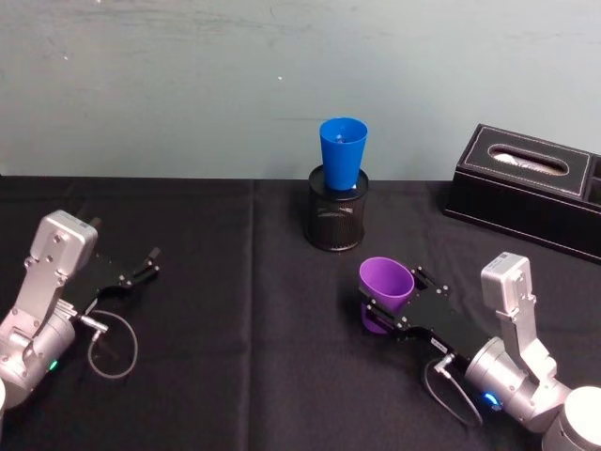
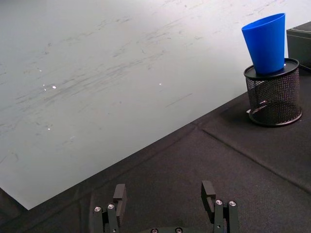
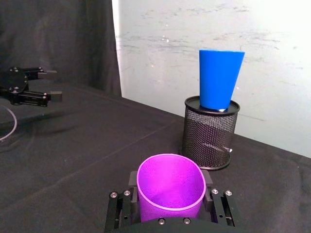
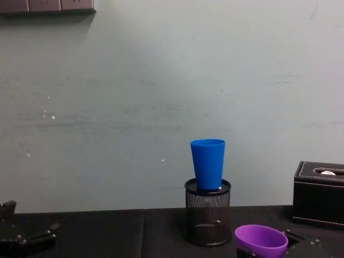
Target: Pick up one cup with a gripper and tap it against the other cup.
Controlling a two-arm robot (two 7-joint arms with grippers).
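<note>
The purple cup [image 1: 385, 285] [image 3: 170, 191] [image 4: 260, 240] is tilted low over the black cloth at the right front, with my right gripper [image 1: 392, 294] [image 3: 169, 178] shut on its sides. The blue cup [image 1: 343, 153] [image 2: 266, 43] [image 3: 219, 80] [image 4: 208, 164] stands upright on an upturned black mesh pen holder [image 1: 336, 218] [image 3: 209, 133] at the table's back centre, well beyond the purple cup and apart from it. My left gripper [image 1: 148, 263] [image 2: 164, 193] rests open at the left side with nothing between its fingers.
A black tissue box [image 1: 531, 188] [image 4: 320, 201] sits at the back right. A pale wall [image 4: 161, 97] rises right behind the table. Black cloth [image 1: 235, 310] covers the table between the two arms.
</note>
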